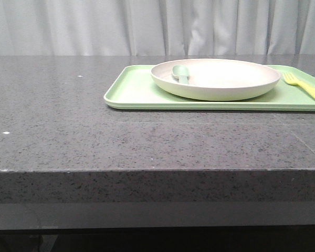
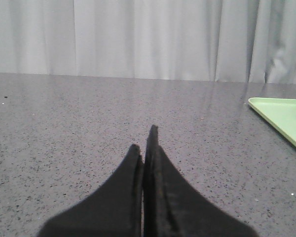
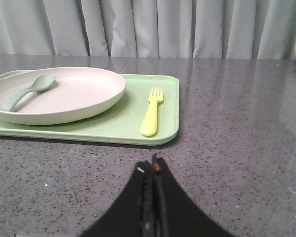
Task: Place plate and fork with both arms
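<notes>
Front view is showing the plate (image 1: 216,79) sitting on the tray (image 1: 131,92) with a spoon (image 1: 180,73) inside and the fork (image 1: 304,86) at its 3 o'clock, while both pincers, left (image 2: 144,143) and right (image 3: 152,165), are resting pressed closed over tabletop (image 1: 68,131), so lifting the plate is risking tipping the spoon out.

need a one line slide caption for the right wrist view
Shut right gripper hovers over the grey table before a green tray holding plate, spoon and yellow fork.
</notes>
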You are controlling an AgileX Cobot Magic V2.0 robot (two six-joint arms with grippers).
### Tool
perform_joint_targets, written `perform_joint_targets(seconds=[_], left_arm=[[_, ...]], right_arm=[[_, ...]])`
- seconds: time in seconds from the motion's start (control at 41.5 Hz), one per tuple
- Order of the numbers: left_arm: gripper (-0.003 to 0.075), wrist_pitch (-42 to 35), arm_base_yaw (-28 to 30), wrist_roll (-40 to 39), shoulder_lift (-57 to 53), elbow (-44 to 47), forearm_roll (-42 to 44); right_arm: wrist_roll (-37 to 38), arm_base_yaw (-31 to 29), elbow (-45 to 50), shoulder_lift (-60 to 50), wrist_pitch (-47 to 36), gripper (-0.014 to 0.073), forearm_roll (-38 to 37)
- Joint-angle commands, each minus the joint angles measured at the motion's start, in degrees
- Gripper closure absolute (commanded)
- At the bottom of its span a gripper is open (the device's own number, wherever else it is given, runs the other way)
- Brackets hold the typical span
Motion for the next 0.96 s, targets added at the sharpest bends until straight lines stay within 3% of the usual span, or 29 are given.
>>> perform_joint_targets(seconds=[0.0, 0.096, 0.94], left_arm=[[0.0738, -4.8, -0.2, -0.4, -1.3, 0.1, 0.0], [0.0738, -4.8, -0.2, -0.4, -1.3, 0.1, 0.0], [0.0738, -4.8, -0.2, -0.4, -1.2, 0.1, 0.0]], right_arm=[[3.4, -0.3, -0.2, -1.0, -5.7, 0.0715, -3.6], [7.0, -0.3, -0.2, -1.0, -5.6, 0.0715, -6.1], [7.0, -0.3, -0.2, -1.0, -5.0, 0.0715, -6.1]])
